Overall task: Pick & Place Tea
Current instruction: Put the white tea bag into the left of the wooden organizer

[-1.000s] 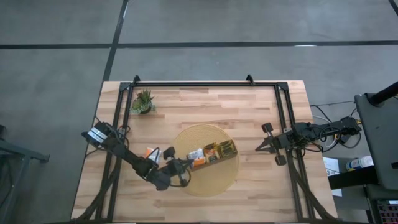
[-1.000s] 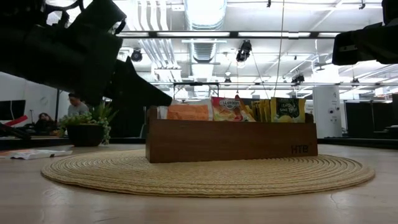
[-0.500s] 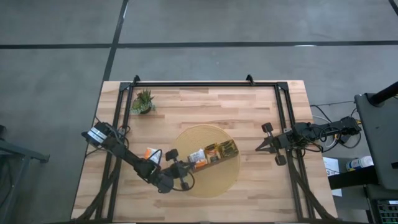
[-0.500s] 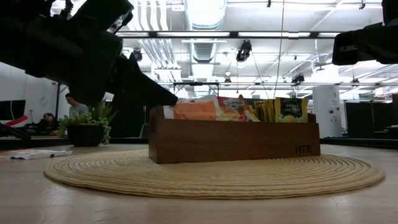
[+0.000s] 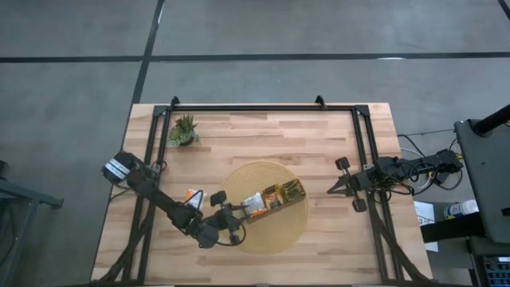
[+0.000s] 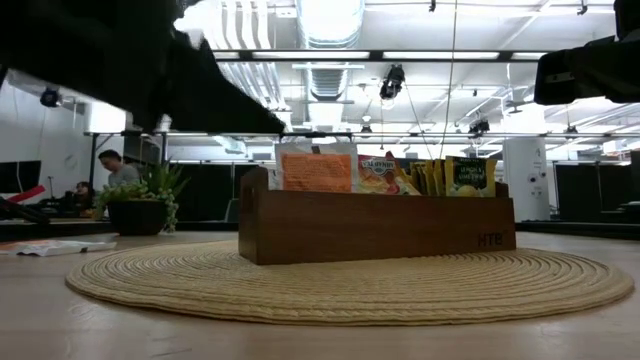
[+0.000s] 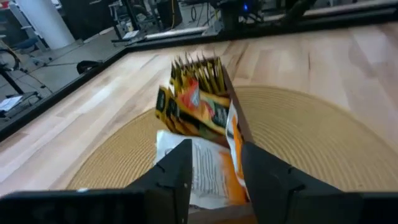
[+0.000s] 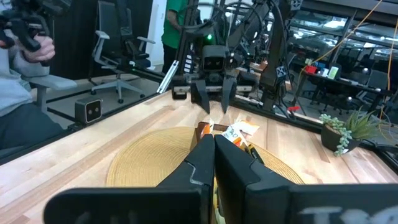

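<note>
A dark wooden tray stands on a round woven mat, with several tea sachets upright in it. A white-and-orange sachet stands in the tray's left-end compartment. My left gripper is open just above and to the left of that end, a finger on either side of the sachet without touching it. My right gripper is shut and waits level near the table's right edge. Another sachet lies flat on the table beside my left arm.
A small potted plant stands at the far left of the table. A black frame rail runs round the table's edges. People sit in the room behind the table. Bare wood lies between the mat and my right gripper.
My left gripper has opened and let go of the white-and-orange sachet, then risen a little above the tray's left end. The sachet now stands higher and more upright in the end compartment than a second ago.
</note>
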Motion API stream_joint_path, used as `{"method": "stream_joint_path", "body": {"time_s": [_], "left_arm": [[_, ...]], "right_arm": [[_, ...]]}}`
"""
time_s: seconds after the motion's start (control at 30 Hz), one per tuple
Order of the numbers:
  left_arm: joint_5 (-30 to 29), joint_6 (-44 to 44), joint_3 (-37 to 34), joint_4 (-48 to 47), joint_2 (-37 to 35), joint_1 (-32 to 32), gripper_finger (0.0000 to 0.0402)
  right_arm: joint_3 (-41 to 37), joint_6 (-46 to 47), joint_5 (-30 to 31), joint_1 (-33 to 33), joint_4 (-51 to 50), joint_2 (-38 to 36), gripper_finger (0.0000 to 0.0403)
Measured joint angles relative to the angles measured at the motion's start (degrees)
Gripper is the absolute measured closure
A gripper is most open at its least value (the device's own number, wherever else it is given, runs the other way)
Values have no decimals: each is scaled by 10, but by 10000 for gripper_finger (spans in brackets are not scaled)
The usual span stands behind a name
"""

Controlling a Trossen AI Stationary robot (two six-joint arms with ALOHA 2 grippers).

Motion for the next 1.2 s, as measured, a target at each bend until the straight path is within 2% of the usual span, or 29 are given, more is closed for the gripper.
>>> {"method": "stream_joint_path", "body": {"time_s": [0.17,0.33,0.5,0.63,0.8,0.97,1.2], "left_arm": [[-16,-37,0,-68,-59,-20,260],[-17,-168,0,-228,-130,-42,259],[-11,-335,0,-431,-185,-60,259],[67,-430,-1,-545,-203,-69,259],[164,-469,-1,-596,-192,-71,259],[189,-527,-1,-638,-183,-71,262],[244,-695,-1,-764,-182,-71,262]], "right_arm": [[0,0,0,0,0,0,394],[0,0,0,0,0,0,394],[0,0,0,0,0,0,394],[0,0,0,0,0,0,394],[0,0,0,0,0,0,394],[0,0,0,0,0,0,394],[0,0,0,0,0,0,394]]}}
